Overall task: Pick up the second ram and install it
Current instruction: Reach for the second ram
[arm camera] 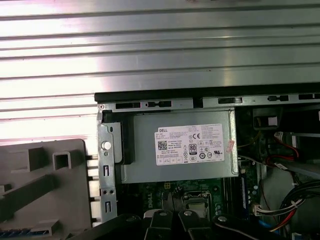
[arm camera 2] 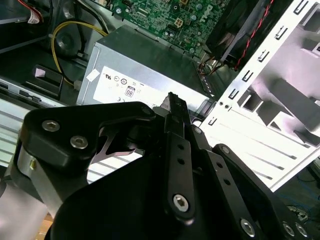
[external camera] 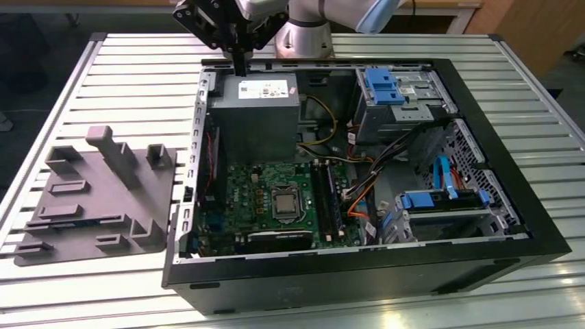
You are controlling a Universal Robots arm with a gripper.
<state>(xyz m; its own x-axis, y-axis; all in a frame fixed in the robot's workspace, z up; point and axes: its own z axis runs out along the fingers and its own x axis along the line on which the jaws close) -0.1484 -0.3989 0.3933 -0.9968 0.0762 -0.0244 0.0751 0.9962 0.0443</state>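
slatted table, fingers above power supply

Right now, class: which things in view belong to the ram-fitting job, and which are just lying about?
Job: gripper, motherboard slots, grey tray, bluish strip in it, perhaps the ram.
Lying about: power supply, blue drive bays, cables.

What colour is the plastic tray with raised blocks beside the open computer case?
Grey: the plastic tray with raised blocks shows best in the exterior view.
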